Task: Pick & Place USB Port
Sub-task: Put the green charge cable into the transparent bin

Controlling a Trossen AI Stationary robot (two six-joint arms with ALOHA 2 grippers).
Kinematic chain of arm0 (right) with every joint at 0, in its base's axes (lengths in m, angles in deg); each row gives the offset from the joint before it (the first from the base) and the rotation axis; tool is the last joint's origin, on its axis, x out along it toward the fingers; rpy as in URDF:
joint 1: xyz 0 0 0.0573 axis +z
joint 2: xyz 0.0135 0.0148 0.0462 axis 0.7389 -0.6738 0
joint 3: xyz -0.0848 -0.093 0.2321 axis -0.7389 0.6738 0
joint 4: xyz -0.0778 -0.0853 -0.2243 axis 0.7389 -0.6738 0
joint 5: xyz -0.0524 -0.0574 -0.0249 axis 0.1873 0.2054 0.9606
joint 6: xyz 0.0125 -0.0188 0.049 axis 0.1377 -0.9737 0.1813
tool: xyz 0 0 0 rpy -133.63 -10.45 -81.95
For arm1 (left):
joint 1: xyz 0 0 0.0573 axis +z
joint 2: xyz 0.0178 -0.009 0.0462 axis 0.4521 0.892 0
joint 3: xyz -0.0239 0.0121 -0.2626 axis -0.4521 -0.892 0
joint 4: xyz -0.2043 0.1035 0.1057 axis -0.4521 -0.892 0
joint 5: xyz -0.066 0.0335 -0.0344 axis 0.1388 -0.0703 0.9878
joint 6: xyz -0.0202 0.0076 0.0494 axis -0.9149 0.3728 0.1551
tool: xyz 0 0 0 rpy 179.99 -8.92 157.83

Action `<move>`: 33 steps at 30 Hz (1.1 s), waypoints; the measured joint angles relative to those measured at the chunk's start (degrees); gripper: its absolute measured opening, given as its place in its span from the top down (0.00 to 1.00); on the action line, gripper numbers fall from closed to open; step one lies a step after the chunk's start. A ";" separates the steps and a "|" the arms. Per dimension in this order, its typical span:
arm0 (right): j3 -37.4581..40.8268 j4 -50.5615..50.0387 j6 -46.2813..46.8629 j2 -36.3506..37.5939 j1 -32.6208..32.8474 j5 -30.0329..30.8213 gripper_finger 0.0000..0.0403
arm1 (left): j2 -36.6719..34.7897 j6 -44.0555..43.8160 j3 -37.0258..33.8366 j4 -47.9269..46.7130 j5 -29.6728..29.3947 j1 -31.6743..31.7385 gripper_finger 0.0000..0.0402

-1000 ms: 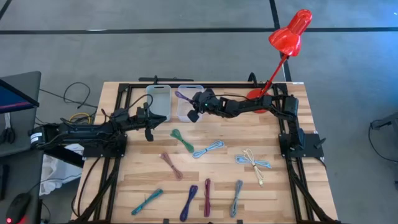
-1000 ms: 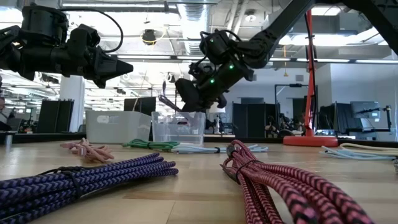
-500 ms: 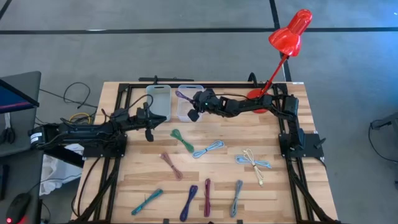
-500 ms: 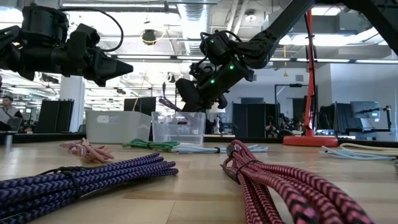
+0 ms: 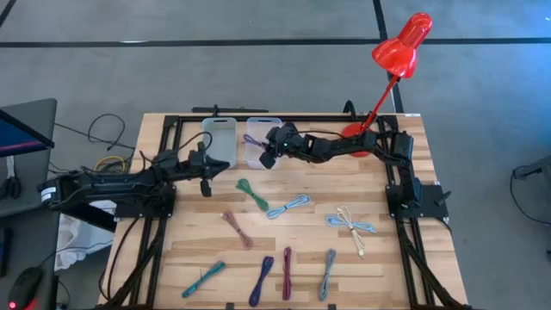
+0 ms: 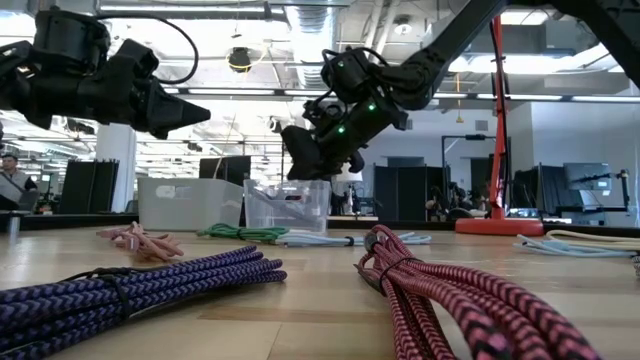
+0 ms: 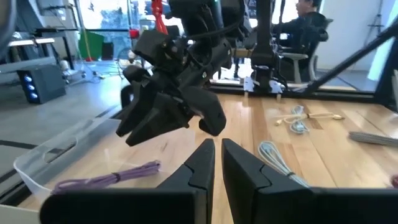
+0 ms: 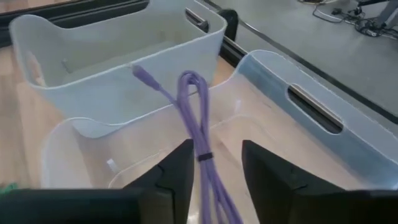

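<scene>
A purple USB cable lies coiled in the clear bin at the table's far middle. One plug end leans up against the bin's wall next to the second bin. My right gripper hovers open just above this bin, its fingers on either side of the cable's bound part, apart from it as far as shows. My left gripper hangs shut and empty in the air to the left of the bins, pointing toward them.
Several bundled cables lie on the wooden table: green, light blue, pink, white and blue, and a row near the front edge. A red lamp stands at the far right.
My right gripper has opened over the clear bin and let go of the purple cable. The cable has dropped into the bin, and its end that stuck up beside the fingers no longer shows above the rim in the low view.
</scene>
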 joint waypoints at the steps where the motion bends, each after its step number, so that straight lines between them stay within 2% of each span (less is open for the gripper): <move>1: 0.00 0.11 -0.25 0.05 0.14 -0.03 0.66 | -1.39 -0.02 0.00 -2.17 0.93 0.68 0.93; 7: 0.02 2.67 -1.69 0.09 0.86 -0.11 0.64 | -10.92 -1.91 0.00 -16.80 8.12 4.96 0.93; 12: 0.03 3.09 -2.71 0.59 1.24 -0.22 0.66 | -18.15 -2.48 -0.02 -18.68 15.70 7.13 0.93; 15: 0.07 2.02 -3.11 1.94 1.94 -0.55 0.67 | -21.86 -3.54 -0.02 -20.98 18.27 9.05 0.93; 21: 0.07 -3.86 -4.61 6.74 4.09 -0.89 0.67 | -28.14 -3.72 -0.02 -33.88 21.24 14.98 0.93; 28: 0.05 -11.03 -4.57 10.05 7.92 -8.17 0.68 | -30.70 -3.72 0.86 -35.46 30.00 20.16 0.93; 33: 0.04 -14.65 -4.59 9.82 12.23 -13.29 0.69 | -30.70 -5.05 1.57 -35.45 32.73 23.49 0.93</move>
